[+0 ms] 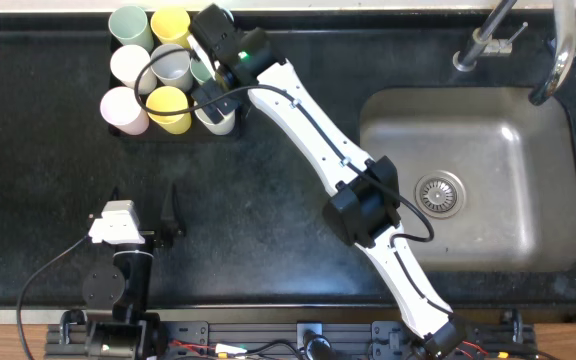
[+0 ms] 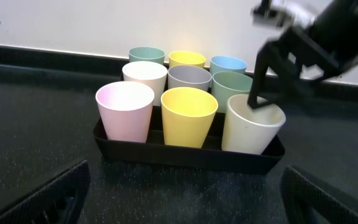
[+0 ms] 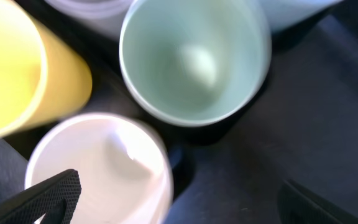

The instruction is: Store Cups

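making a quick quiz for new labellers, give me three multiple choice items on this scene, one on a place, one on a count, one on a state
1. Where does the tray stand?
A. on the dark counter, left of the sink
B. inside the sink
C. right of the sink

2. How many cups stand in the tray?
A. six
B. twelve
C. nine

3. How is the right gripper?
A. shut on a cup lifted clear of the tray
B. open, one finger inside the cream cup
C. lying in the sink

Answers:
1 A: the top view shows the tray on the counter by the back wall, with the sink off to its right.
2 C: the left wrist view shows three rows of three.
3 B: the left wrist view shows a finger dipping into the cream cup at the tray's corner, and the right wrist view shows the fingers wide apart.
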